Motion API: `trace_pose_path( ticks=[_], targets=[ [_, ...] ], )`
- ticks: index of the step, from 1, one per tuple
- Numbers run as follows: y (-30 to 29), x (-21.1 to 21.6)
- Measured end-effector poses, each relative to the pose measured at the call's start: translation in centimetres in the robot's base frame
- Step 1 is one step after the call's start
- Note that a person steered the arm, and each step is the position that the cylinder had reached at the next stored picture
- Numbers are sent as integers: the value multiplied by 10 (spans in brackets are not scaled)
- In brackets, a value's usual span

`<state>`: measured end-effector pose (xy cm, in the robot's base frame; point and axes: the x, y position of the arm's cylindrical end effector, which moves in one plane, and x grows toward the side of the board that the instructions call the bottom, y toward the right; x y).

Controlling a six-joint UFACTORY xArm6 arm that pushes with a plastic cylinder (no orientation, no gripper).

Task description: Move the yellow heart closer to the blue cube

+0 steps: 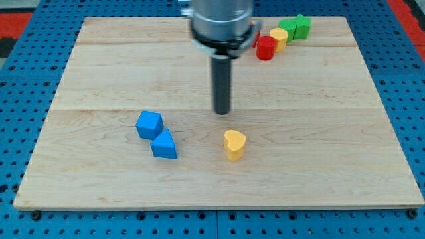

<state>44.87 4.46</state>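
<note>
The yellow heart (234, 144) lies on the wooden board, a little below and right of the board's middle. The blue cube (149, 124) sits to its left, with a blue triangular block (164, 144) touching its lower right side. My tip (222, 111) stands just above the yellow heart in the view, slightly to its left, with a small gap between them. The blue cube is well to the tip's left.
A cluster sits at the board's top right: a red cylinder (266, 48), a yellow block (279, 38), a green block (288, 28) and a green star-like block (302, 25). The arm's grey body (221, 23) hides part of the top edge. Blue pegboard (20, 99) surrounds the board.
</note>
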Motion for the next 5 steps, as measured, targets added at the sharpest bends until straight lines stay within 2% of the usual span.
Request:
trace_pose_path(
  ticks=[1,2,3,4,5],
  targets=[
    [43,93],
    [-9,135],
    [-8,70],
    [-85,27],
    [-31,22]
  ],
)
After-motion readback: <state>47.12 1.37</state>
